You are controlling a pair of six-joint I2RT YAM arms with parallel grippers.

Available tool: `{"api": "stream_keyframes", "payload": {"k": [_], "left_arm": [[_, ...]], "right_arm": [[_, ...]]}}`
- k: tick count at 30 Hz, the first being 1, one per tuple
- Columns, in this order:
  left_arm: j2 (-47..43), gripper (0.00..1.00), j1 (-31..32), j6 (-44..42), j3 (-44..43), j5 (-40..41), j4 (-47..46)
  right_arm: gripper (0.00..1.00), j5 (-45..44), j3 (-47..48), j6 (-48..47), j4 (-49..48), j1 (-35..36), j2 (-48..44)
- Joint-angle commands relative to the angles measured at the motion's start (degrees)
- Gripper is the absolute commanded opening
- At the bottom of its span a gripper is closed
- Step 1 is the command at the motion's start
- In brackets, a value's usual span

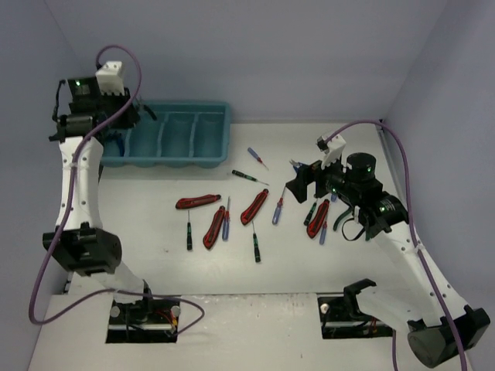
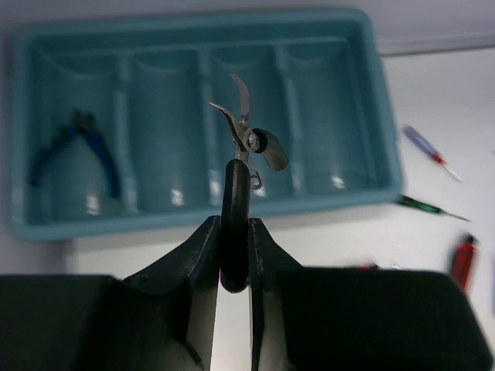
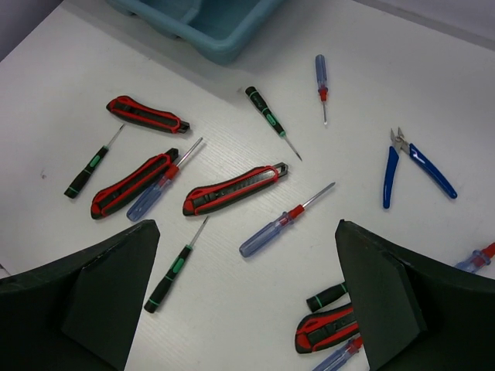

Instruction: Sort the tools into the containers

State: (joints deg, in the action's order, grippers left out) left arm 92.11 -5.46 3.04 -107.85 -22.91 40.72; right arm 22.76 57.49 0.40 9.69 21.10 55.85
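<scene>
My left gripper (image 2: pixel 233 255) is shut on the dark handle of a pair of pliers (image 2: pixel 244 139), whose open metal nose points at the teal tray (image 2: pixel 193 220). It hangs above the tray's left side. Blue pliers (image 2: pixel 77 151) lie in the tray's leftmost compartment. In the top view the left gripper (image 1: pixel 139 116) is over the tray's (image 1: pixel 224 116) left end. My right gripper (image 3: pixel 246 232) is open and empty above loose tools: a blue-handled screwdriver (image 3: pixel 274 228), a red-and-black knife (image 3: pixel 232 189), a green screwdriver (image 3: pixel 174 270) and blue pliers (image 3: pixel 410 162).
More knives (image 1: pixel 197 202) (image 1: pixel 214 226) (image 1: pixel 317 219) and screwdrivers (image 1: pixel 189 234) (image 1: pixel 249 176) (image 1: pixel 257 158) lie scattered mid-table between the tray and the right gripper (image 1: pixel 308 184). Grey walls close the table at the back and both sides.
</scene>
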Motion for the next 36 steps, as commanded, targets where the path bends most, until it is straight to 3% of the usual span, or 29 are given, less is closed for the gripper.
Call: {"api": "stream_keyframes", "payload": {"k": [1, 9, 13, 25, 36], "left_arm": [[7.06, 0.0, -3.22, -12.39, -8.72, 6.11, -1.88], [22.74, 0.0, -7.02, -22.62, -20.48, 16.3, -2.02], [30.07, 0.0, -9.02, -24.47, -27.35, 17.63, -2.24], [38.31, 0.01, -10.86, -25.51, -26.31, 18.78, -11.16], [41.31, 0.51, -11.5, -21.42, -23.96, 18.02, -20.19]], "right_arm": [[0.96, -1.53, -0.56, 3.55, -3.1, 0.34, -0.7], [0.96, -1.1, -1.27, 6.85, -2.87, 0.34, 1.01], [0.96, 0.13, -1.29, 8.55, -2.84, 0.34, 3.11], [0.96, -0.72, 0.86, 7.29, -2.76, 0.25, 10.44], [0.97, -3.72, 0.48, 6.73, -2.75, -0.14, 11.56]]}}
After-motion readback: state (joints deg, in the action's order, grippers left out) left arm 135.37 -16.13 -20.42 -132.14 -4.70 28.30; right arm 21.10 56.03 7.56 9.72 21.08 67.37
